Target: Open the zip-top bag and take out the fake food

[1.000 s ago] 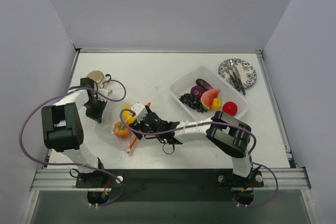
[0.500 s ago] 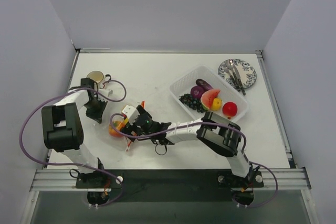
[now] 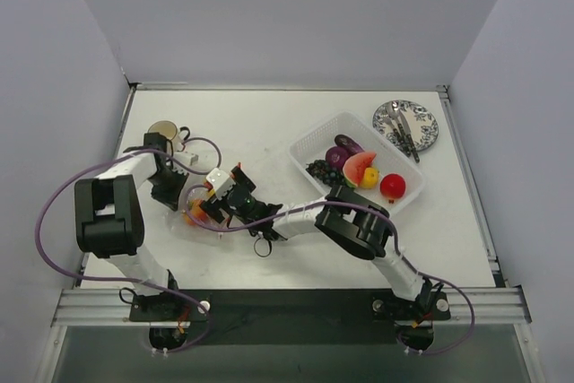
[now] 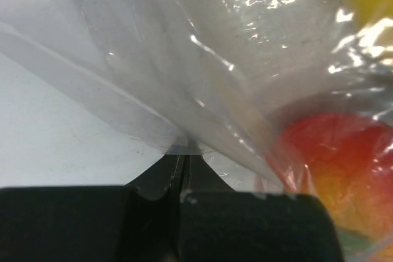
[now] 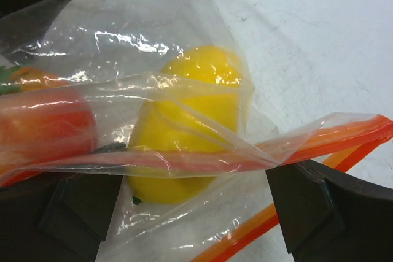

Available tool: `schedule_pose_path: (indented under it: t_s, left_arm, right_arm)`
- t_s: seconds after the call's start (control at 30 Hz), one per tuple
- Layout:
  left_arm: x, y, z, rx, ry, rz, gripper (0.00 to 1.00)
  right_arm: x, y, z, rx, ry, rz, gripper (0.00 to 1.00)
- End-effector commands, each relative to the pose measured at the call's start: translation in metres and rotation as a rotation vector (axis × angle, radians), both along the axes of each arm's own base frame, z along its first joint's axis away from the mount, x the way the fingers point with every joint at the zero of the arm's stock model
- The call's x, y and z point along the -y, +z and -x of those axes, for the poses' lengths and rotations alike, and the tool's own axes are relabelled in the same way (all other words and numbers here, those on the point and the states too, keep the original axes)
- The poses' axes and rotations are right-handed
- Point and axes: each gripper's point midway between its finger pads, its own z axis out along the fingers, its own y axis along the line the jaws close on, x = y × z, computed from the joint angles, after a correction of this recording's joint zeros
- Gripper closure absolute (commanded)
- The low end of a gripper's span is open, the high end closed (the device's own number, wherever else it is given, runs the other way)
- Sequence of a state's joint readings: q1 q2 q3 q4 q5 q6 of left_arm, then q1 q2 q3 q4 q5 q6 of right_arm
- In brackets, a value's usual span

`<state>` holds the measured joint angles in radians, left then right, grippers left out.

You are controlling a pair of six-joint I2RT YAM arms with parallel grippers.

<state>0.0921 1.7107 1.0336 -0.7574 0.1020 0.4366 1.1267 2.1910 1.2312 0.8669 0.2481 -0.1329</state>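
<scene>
white table [image 3: 269,123] lies bare across its middle and along the far edge; zip-top bag [image 3: 191,213] sits near the left edge, holding a yellow fruit [image 5: 184,127] and an orange-red fruit [image 5: 43,127]; left gripper [image 4: 182,176] is clamped on the bag's corner; right gripper [image 5: 193,207] has its jaws wide apart at the bag's mouth; tray [image 3: 309,145] toward the right edge holds more fake food [image 3: 359,168].
</scene>
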Motion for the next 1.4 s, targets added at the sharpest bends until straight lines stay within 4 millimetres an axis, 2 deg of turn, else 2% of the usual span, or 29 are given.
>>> schedule_pose_path:
  t_s: [0.0, 0.07, 0.2, 0.3, 0.47, 0.5, 0.53, 0.6, 0.63, 0.67, 0.7, 0.73, 0.77, 0.8, 0.87, 0.9, 1.03, 1.07, 1.13, 1.17, 1.2, 1.23, 1.27, 1.3, 1.33, 1.37]
  left_arm:
    - [0.011, -0.004, 0.001, -0.019, -0.042, 0.039, 1.00]
    - [0.011, -0.003, 0.002, -0.024, -0.047, 0.039, 1.00]
    - [0.011, -0.002, 0.001, -0.023, -0.054, 0.038, 1.00]
    - [0.010, -0.003, 0.001, -0.025, -0.058, 0.034, 1.00]
    - [0.006, -0.007, 0.003, -0.026, -0.054, 0.015, 1.00]
    - [0.004, -0.007, 0.003, -0.024, -0.051, 0.009, 1.00]
    - [0.002, -0.007, 0.001, -0.015, -0.048, 0.002, 1.00]
    - [-0.006, -0.004, -0.001, -0.005, -0.031, -0.014, 1.00]
    - [-0.011, -0.002, -0.004, 0.006, -0.023, -0.019, 1.00]
    - [-0.018, 0.000, -0.005, 0.013, -0.004, -0.025, 1.00]
    - [-0.024, 0.001, -0.007, 0.017, 0.008, -0.036, 1.00]
    - [-0.028, 0.002, -0.008, 0.023, 0.014, -0.043, 1.00]
    - [-0.033, 0.004, -0.012, 0.032, 0.022, -0.047, 1.00]
    - [-0.039, 0.004, -0.012, 0.033, 0.045, -0.045, 1.00]
    - [-0.045, 0.007, -0.014, 0.040, 0.056, -0.042, 1.00]
    - [-0.048, 0.008, -0.013, 0.042, 0.064, -0.042, 1.00]
    - [-0.049, 0.012, -0.016, 0.060, 0.068, -0.047, 1.00]
    - [-0.050, 0.013, -0.017, 0.064, 0.069, -0.047, 1.00]
    - [-0.049, 0.013, -0.017, 0.066, 0.073, -0.042, 1.00]
    - [-0.049, 0.014, -0.018, 0.068, 0.073, -0.043, 1.00]
    - [-0.049, 0.016, -0.019, 0.072, 0.077, -0.042, 1.00]
    - [-0.048, 0.016, -0.019, 0.073, 0.075, -0.039, 1.00]
    - [-0.048, 0.017, -0.020, 0.076, 0.075, -0.039, 1.00]
    - [-0.048, 0.018, -0.020, 0.078, 0.075, -0.038, 1.00]
    - [-0.049, 0.019, -0.021, 0.081, 0.076, -0.037, 1.00]
    - [-0.047, 0.019, -0.020, 0.077, 0.075, -0.034, 1.00]
  right_arm:
    - [-0.022, 0.032, -0.019, 0.093, -0.048, -0.087, 0.00]
    - [-0.022, 0.018, -0.023, 0.080, -0.067, -0.064, 0.00]
    - [-0.023, 0.006, -0.026, 0.030, -0.058, -0.071, 0.00]
    - [-0.019, 0.003, -0.024, -0.020, -0.051, -0.072, 0.07]
    - [-0.003, 0.012, -0.017, -0.065, -0.034, -0.114, 0.37]
    - [0.000, 0.015, -0.016, -0.063, -0.036, -0.118, 0.48]
    - [0.003, 0.028, -0.016, -0.051, -0.040, -0.142, 0.53]
    - [0.015, 0.026, -0.009, -0.057, -0.043, -0.134, 0.66]
    - [0.018, 0.042, -0.008, -0.043, -0.044, -0.164, 0.67]
    - [0.028, 0.035, -0.003, -0.055, -0.050, -0.149, 0.67]
    - [0.033, 0.040, -0.001, -0.051, -0.053, -0.162, 0.66]
    - [0.038, 0.058, 0.000, -0.035, -0.060, -0.192, 0.65]
    - [0.050, 0.050, 0.006, -0.047, -0.068, -0.180, 0.65]
    - [0.055, 0.065, 0.006, -0.031, -0.077, -0.205, 0.64]
    - [0.069, 0.060, 0.013, -0.037, -0.086, -0.185, 0.64]
    - [0.075, 0.071, 0.015, -0.028, -0.086, -0.204, 0.64]
    - [0.094, 0.078, 0.033, -0.079, -0.076, -0.233, 0.64]
    - [0.101, 0.085, 0.038, -0.092, -0.075, -0.241, 0.64]
    - [0.116, 0.080, 0.045, -0.110, -0.089, -0.224, 0.64]
    - [0.126, 0.090, 0.046, -0.103, -0.107, -0.237, 0.64]
    - [0.140, 0.084, 0.047, -0.107, -0.135, -0.221, 0.64]
    - [0.155, 0.087, 0.040, -0.091, -0.192, -0.224, 0.64]
    - [0.168, 0.100, 0.035, -0.071, -0.238, -0.249, 0.64]
    - [0.183, 0.097, 0.031, -0.068, -0.281, -0.247, 0.64]
    - [0.201, 0.101, 0.019, -0.051, -0.348, -0.260, 0.64]
    - [0.223, 0.114, 0.010, -0.016, -0.441, -0.287, 0.64]
